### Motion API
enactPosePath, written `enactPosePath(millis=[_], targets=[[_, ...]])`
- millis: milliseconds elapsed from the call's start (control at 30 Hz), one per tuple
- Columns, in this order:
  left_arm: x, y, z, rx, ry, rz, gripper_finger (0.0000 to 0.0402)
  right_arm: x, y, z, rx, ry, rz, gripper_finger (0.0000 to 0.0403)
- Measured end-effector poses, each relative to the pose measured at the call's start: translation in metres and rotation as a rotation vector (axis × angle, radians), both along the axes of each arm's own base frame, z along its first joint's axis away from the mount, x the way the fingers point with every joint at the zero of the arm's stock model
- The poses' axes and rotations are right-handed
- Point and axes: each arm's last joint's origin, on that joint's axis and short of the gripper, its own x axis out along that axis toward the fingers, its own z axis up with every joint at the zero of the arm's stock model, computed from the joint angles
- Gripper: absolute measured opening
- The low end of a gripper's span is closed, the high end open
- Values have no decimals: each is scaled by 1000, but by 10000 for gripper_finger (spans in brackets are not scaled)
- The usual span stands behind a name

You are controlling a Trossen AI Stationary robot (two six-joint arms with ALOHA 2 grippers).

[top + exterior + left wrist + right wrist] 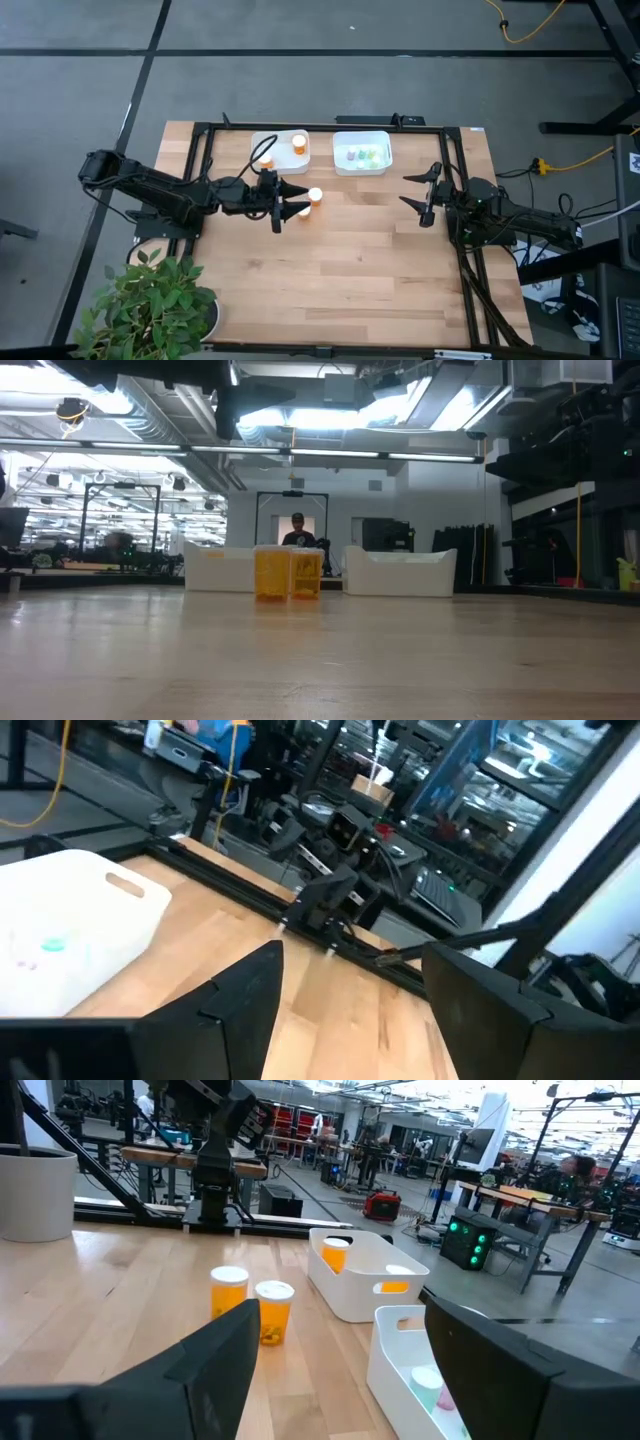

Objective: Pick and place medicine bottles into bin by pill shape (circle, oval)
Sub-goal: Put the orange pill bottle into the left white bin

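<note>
Two orange medicine bottles (315,195) (303,210) with white caps stand upright on the wooden table, side by side; the low view shows both (272,573) (305,573). My left gripper (300,199) is open and points level toward the table's right edge, just left of and above them. Its wrist view shows no bottle between the fingers (255,990). More orange bottles (299,143) stand in the left white bin (256,146). Pale green bottles (360,155) sit in the right white bin (340,138). My right gripper (405,190) waits open near the right edge.
Both bins stand side by side at the table's far edge, inside a black frame (205,150) that runs around the table. A potted plant (150,300) overhangs the near left corner. Bare wood (350,260) lies between the arms and toward the near edge.
</note>
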Motion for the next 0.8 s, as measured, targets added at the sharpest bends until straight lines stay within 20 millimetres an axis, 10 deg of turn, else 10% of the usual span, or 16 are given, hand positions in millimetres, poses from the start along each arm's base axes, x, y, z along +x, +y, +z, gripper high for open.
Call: enactPosePath(millis=[200, 533, 800], targets=[[3, 4, 8, -21, 38, 146, 231, 0, 0, 0, 0, 0, 0, 286], [22, 10, 44, 77, 651, 206, 221, 0, 0, 0, 0, 0, 0, 286], [35, 0, 37, -18, 670, 117, 221, 0, 0, 0, 0, 0, 0, 286]])
